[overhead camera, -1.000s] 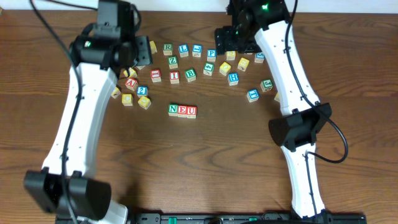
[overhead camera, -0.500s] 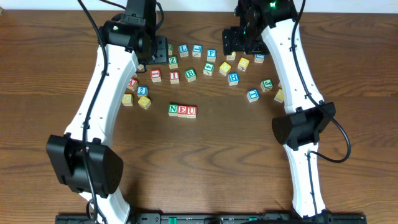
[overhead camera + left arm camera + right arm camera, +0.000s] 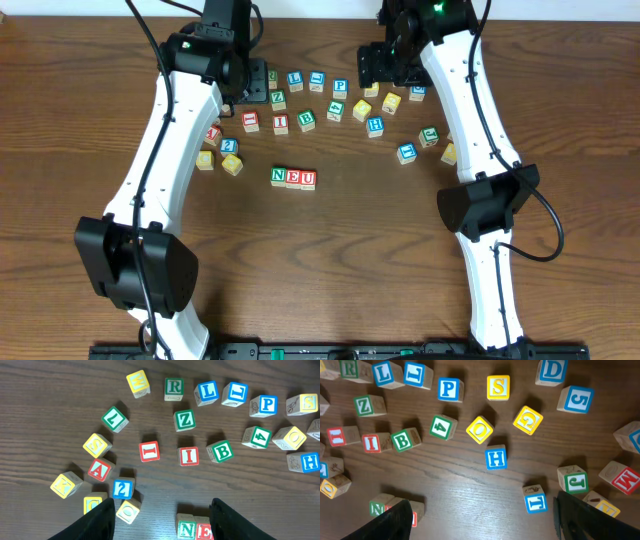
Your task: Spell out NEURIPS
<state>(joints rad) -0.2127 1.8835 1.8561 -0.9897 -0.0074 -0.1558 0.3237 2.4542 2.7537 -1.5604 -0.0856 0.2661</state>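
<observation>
Green N (image 3: 279, 177), red E (image 3: 294, 178) and red U (image 3: 309, 179) stand in a row mid-table. Green R (image 3: 174, 388), red I (image 3: 188, 455), blue P (image 3: 267, 404) and yellow S (image 3: 308, 404) lie loose in the scatter behind. My left gripper (image 3: 258, 78) is open and empty above the table near the R; in its wrist view (image 3: 162, 505) N (image 3: 186, 529) and E (image 3: 202, 531) sit at the bottom edge. My right gripper (image 3: 375, 62) is open and empty (image 3: 481, 500), with P (image 3: 449, 389) and S (image 3: 498, 386) ahead of it.
Other cubes are scattered along the back: Z (image 3: 184, 419), B (image 3: 222, 451), a second red I (image 3: 149, 451), two blue L cubes (image 3: 207, 391), H (image 3: 496, 457), D (image 3: 552, 370), 5 (image 3: 577, 399), yellow O (image 3: 480, 429). More cubes cluster at the left (image 3: 218, 150).
The left arm shifted slightly right and came down a little, near the R end of the scatter. The right arm barely shifted.
</observation>
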